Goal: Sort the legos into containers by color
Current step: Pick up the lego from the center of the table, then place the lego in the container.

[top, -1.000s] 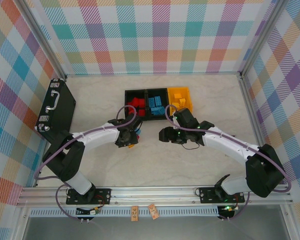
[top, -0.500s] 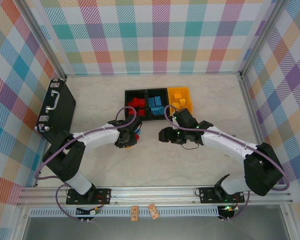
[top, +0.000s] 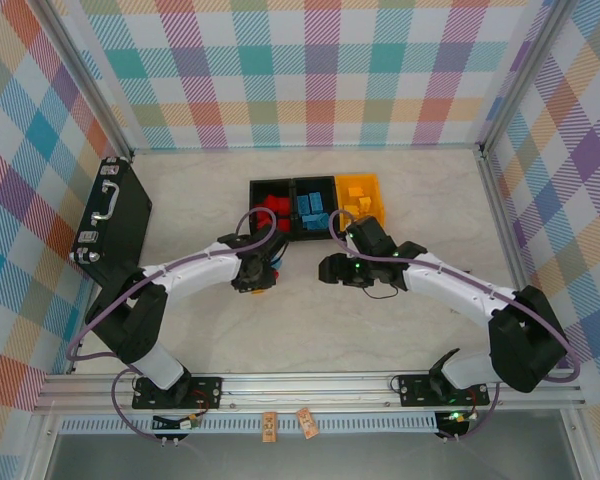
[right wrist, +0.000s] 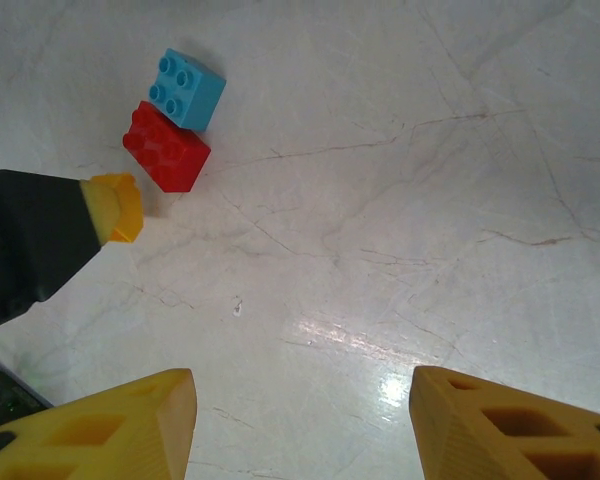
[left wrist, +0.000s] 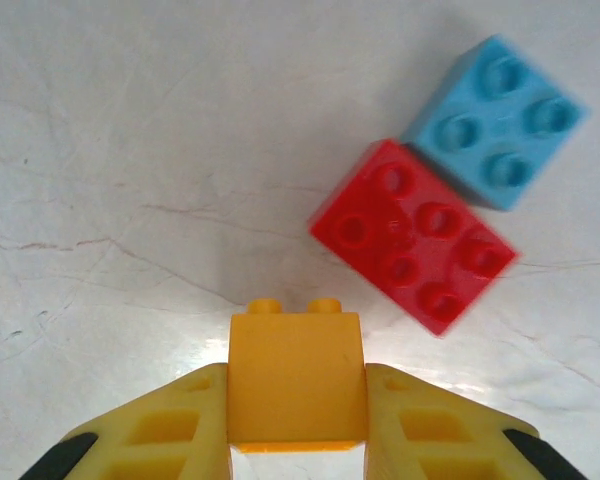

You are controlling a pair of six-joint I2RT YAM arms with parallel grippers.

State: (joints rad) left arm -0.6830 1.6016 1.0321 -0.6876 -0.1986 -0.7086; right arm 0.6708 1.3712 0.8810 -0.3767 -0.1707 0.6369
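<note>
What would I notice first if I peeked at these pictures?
Probably the yellow-orange brick pinched in the left gripper, at the bottom of the left wrist view. Just beyond it, a red brick and a blue brick lie side by side on the pale table. From above, the row of bins mid-table stands out, with colourful sorted bricks inside.

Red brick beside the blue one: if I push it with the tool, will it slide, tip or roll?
The red brick looks rigid and lies flat, studs up, so it should slide on the smooth table rather than tip or roll. It seems to touch the blue brick, so a push would probably shift both.
</note>
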